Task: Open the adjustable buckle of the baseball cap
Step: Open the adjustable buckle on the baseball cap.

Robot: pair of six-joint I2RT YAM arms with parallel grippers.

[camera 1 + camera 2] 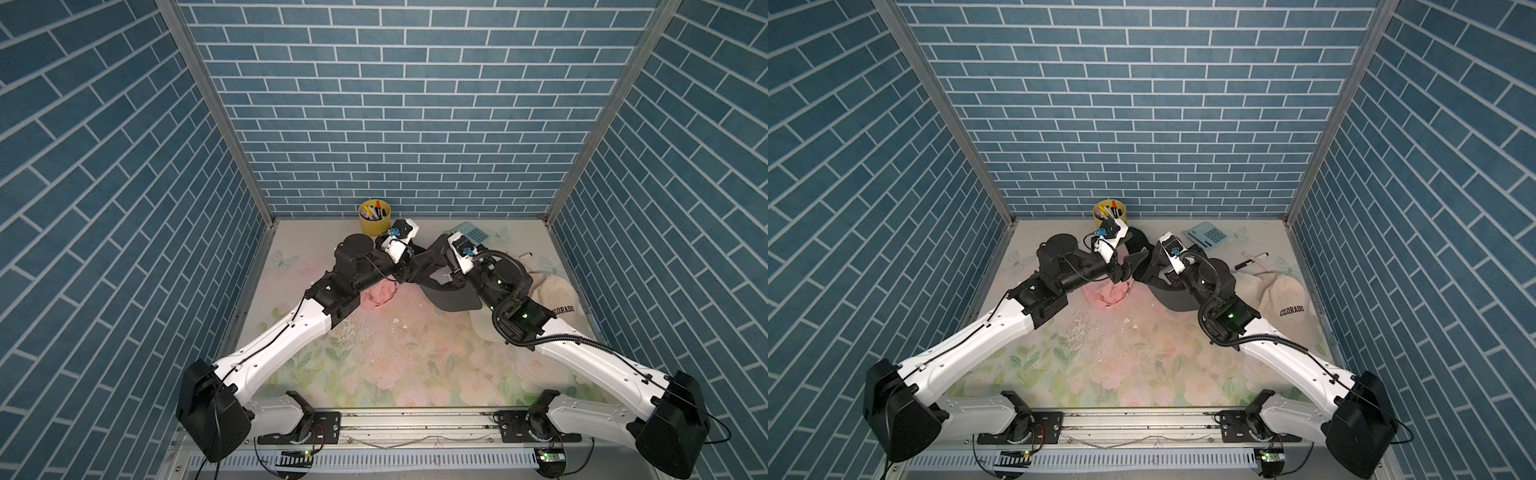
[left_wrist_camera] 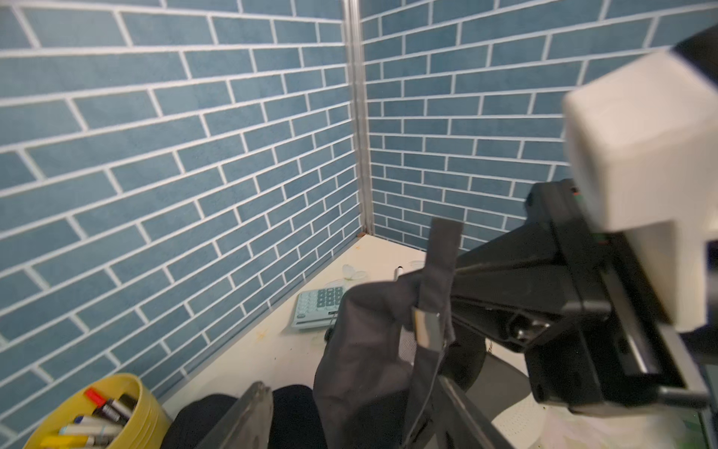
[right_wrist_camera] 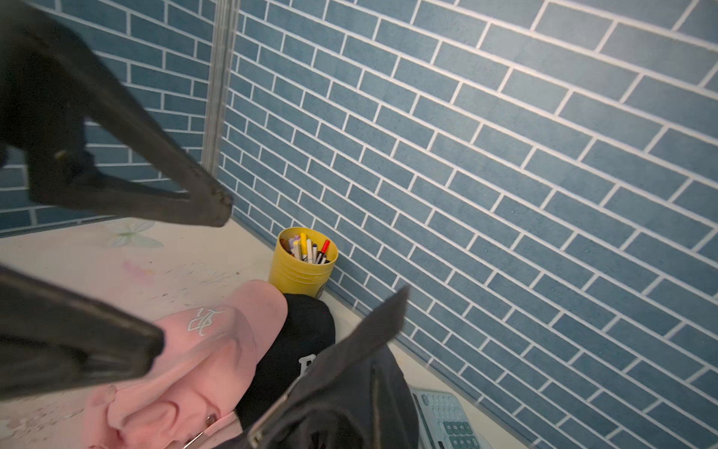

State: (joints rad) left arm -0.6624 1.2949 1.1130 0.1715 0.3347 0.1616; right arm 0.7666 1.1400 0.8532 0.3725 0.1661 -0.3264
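In both top views the dark grey cap (image 1: 452,300) sits to the right of the yellow pen cup (image 1: 374,220) and nearer the robot. It lies between the wrists of the left arm (image 1: 286,332) and the right arm (image 1: 582,353), over the flowered worktop (image 1: 374,365). From here I cannot tell how either pair of fingers stands.

Left wrist view — the right fingers (image 2: 505,260) are pinched together on the cap's strap (image 2: 443,248). The strap's free end stands up above the pinch, and the metal buckle (image 2: 427,330) is just below it. The left fingers (image 2: 248,416) stand wide apart, closed on nothing.

Right wrist view — the left fingers show spread wide in the air above a pink cap (image 3: 202,350). The pink cap lies on the worktop near the pen cup, touching a black cap (image 3: 307,334).
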